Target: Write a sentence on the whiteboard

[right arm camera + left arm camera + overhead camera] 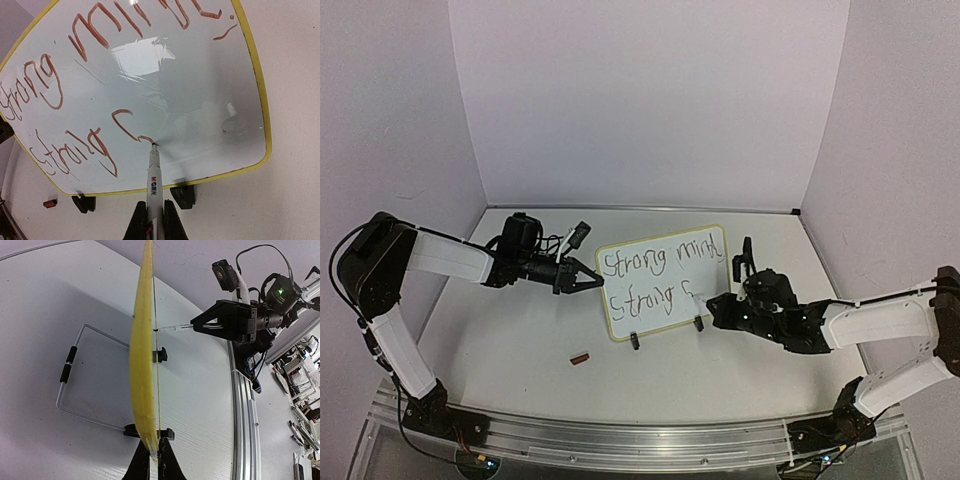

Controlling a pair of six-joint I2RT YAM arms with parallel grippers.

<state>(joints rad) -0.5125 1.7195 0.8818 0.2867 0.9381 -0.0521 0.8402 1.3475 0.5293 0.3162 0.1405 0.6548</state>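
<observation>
The whiteboard point(665, 290) stands tilted on its wire stand at mid-table; in the left wrist view it shows edge-on point(142, 365), and it faces the right wrist view point(200, 100). The sentence point(655, 272) reads "Strong mind" on the top line and "Strong S" below, in reddish-brown strokes point(75, 100). My left gripper point(592, 281) is shut on the board's left edge, fingers point(167, 465) pinching the yellow frame. My right gripper point(712, 301) is shut on a white marker point(154, 185) whose tip touches the board at the end of the "S" stroke.
A small red marker cap point(581, 357) lies on the table in front of the board, also in the right wrist view point(49, 203). Black stand clips point(634, 341) hold the board's lower edge. White walls enclose the back and sides. A metal rail point(620, 435) runs along the near edge.
</observation>
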